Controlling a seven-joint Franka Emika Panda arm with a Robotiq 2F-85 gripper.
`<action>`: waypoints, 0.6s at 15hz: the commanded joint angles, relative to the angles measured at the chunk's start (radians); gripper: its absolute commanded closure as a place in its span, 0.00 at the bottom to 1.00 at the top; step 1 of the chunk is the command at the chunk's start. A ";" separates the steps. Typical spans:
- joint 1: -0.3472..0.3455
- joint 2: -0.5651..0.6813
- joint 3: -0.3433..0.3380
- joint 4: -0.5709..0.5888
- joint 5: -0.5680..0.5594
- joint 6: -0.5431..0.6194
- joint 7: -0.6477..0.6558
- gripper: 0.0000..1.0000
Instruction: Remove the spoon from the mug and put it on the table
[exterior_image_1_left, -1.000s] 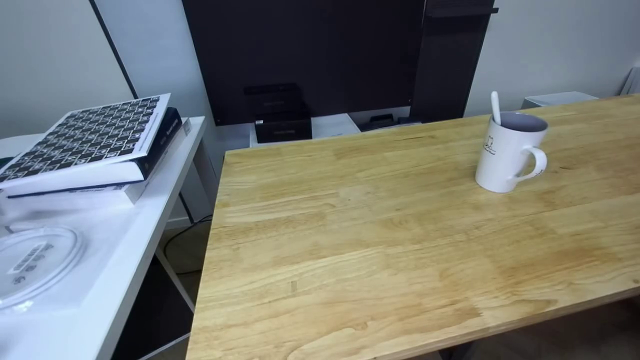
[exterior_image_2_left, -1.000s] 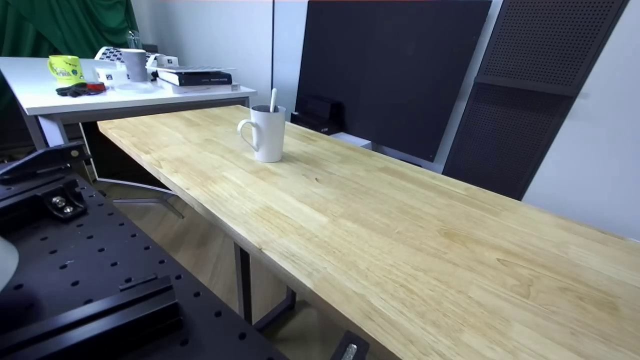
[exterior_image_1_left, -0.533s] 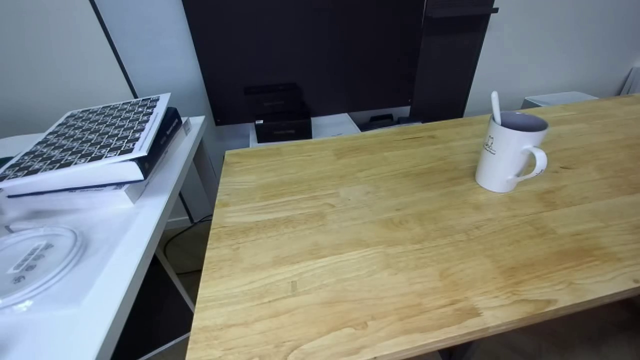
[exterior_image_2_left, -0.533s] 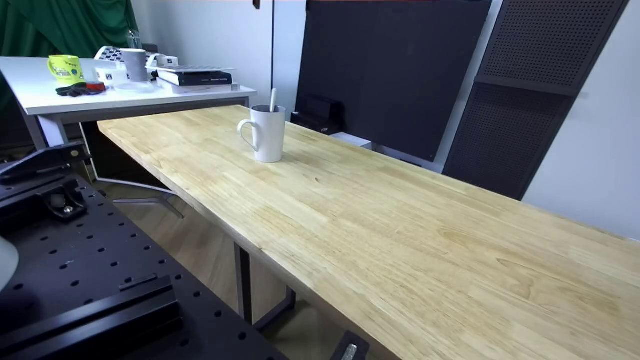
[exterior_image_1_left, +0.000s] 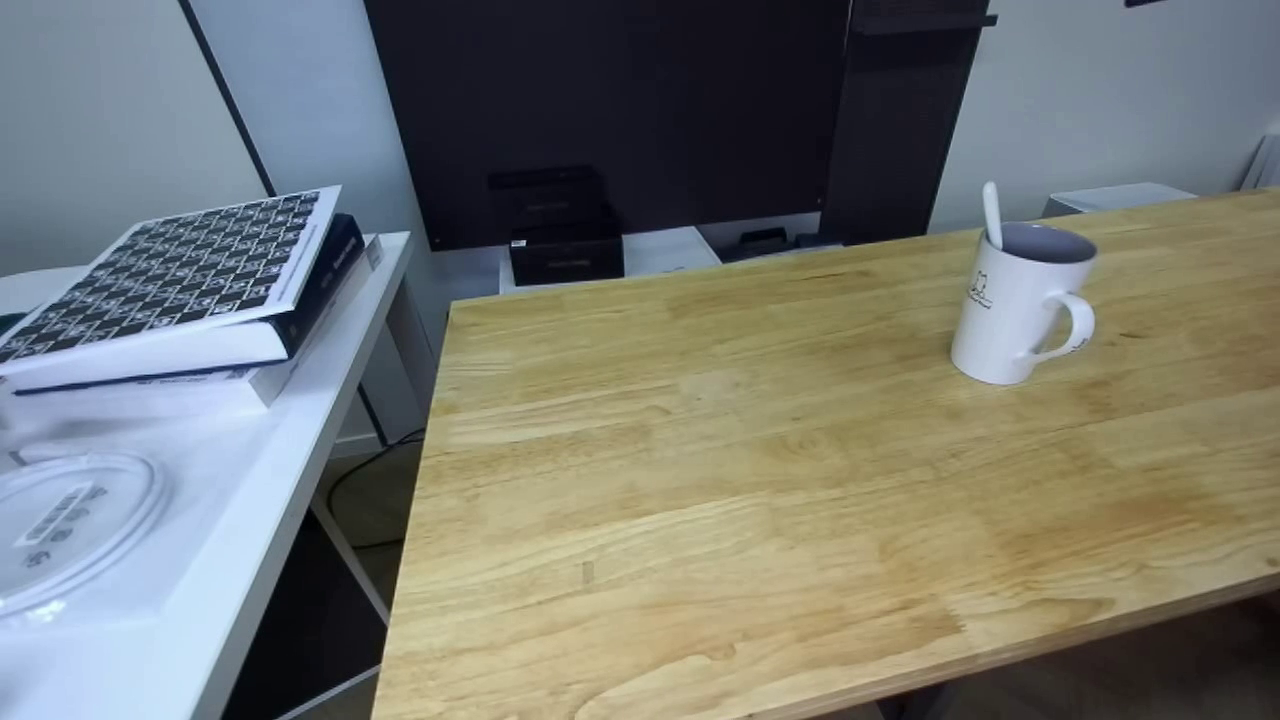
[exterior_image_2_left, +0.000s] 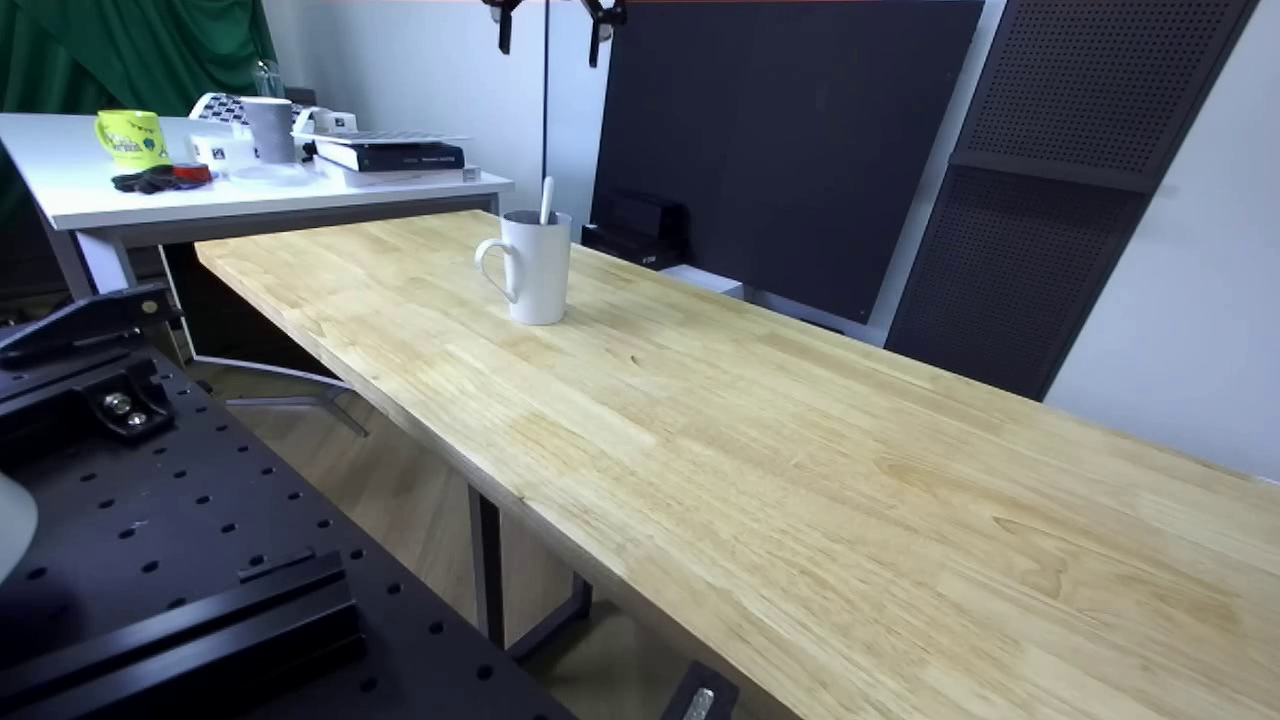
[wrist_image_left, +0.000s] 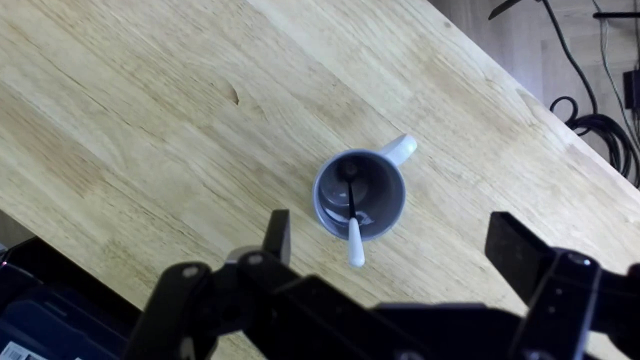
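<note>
The small slender spoon, with a smooth white handle and a thin dark stem, leans inside the white cylindrical ceramic mug, which has a loop handle, a small dark drawing on its side and a dusky purple-grey interior. In the wrist view the spoon crosses the rim at 6 o'clock and juts out past it, its stem running down to a dim lower end toward 11 o'clock; the mug's loop sits between 1 and 2 o'clock. The mug stands upright on the light-brown butcher-block wooden table, toward 3 o'clock in an exterior view, where the loop points to 4 o'clock and the spoon tilts toward 11.

The black two-fingered gripper hangs at 12 o'clock from the mug, well above it and apart from it, at the top edge of an exterior view. Its jaws are spread wide, with a free gap between them; in the wrist view the blocky fingers show at about 8 and 4 o'clock from the mug.

In both exterior views a white side table carries a stack of books, the top one patterned in black and white. A yellow-green mug with a printed design and a grey tapered cup stand there at about 10 o'clock. In the wrist view a coil of black cable lies on the floor between 2 and 3 o'clock.
</note>
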 joint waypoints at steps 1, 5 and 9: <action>-0.001 0.014 0.005 0.017 -0.001 -0.003 0.006 0.00; -0.001 0.025 0.005 0.032 -0.001 -0.003 0.008 0.00; -0.010 0.083 -0.003 0.093 -0.007 -0.045 -0.019 0.00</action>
